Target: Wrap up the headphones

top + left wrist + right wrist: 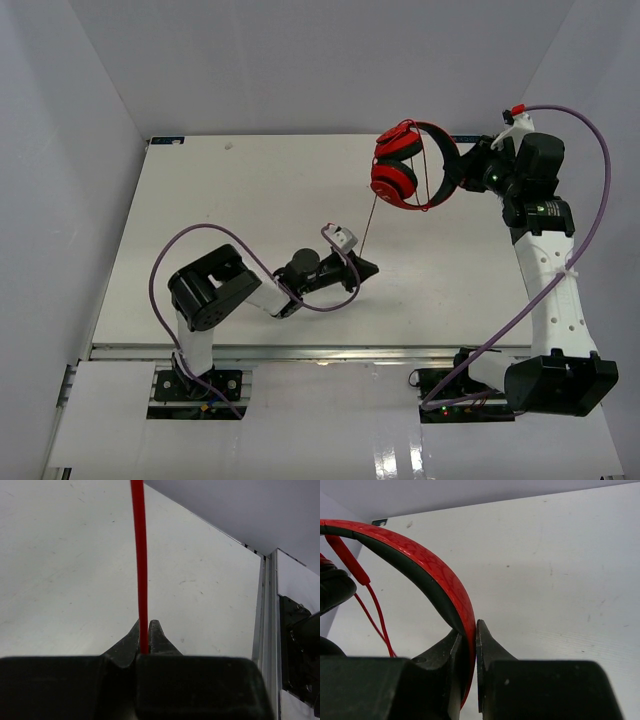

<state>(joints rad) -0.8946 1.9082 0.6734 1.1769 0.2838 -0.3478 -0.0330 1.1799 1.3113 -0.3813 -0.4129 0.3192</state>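
Observation:
The red headphones (405,165) with black ear pads hang above the back right of the table (230,215). My right gripper (466,166) is shut on their headband (437,580), which runs between the two black fingers (487,642). The thin red cord (368,228) drops from the ear cups to my left gripper (366,266), which is shut on it near the table's middle. In the left wrist view the cord (141,565) rises straight up out of the pinched fingertips (156,635). Cord strands (372,605) also hang beside the headband. The plug is not visible.
Purple robot cables loop over the left arm (200,250) and along the right arm (590,190). White walls close in the table on three sides. A metal rail (300,352) runs along the near edge.

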